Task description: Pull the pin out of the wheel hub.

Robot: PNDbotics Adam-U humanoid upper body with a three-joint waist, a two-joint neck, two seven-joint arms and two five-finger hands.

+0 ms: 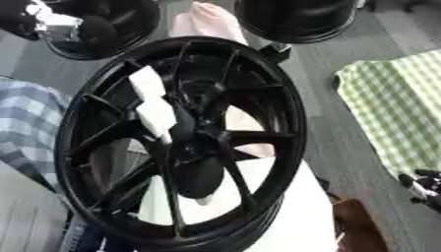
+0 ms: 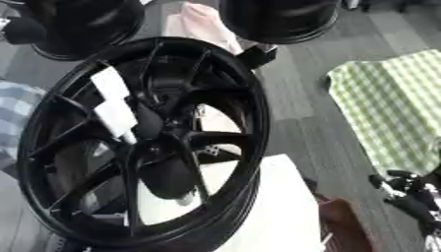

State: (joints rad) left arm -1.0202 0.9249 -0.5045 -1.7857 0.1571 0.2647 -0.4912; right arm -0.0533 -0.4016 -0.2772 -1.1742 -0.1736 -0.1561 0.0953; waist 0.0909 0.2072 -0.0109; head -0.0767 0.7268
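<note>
A large black multi-spoke wheel (image 1: 95,113) stands tilted, facing me and filling the middle of both views. A white blocky strip (image 1: 153,102) lies along one upper spoke, running toward the hub (image 1: 200,139). Below the hub a dark oval body (image 1: 199,176) hangs between the spokes, ending in a small pale tip (image 1: 204,199); I cannot tell whether this is the pin. My right hand (image 2: 403,191) shows at the lower right edge, fingers relaxed, well apart from the wheel. A black and silver part (image 1: 39,19), apparently my left arm, sits in the top left corner away from the hub.
Two more black wheels (image 1: 103,29) (image 2: 277,19) stand behind, at top left and top middle. A green checked cloth (image 1: 392,108) lies at the right, a blue checked one (image 1: 26,123) at the left. A white surface (image 1: 293,216) and a pink thing (image 1: 206,22) sit behind the wheel.
</note>
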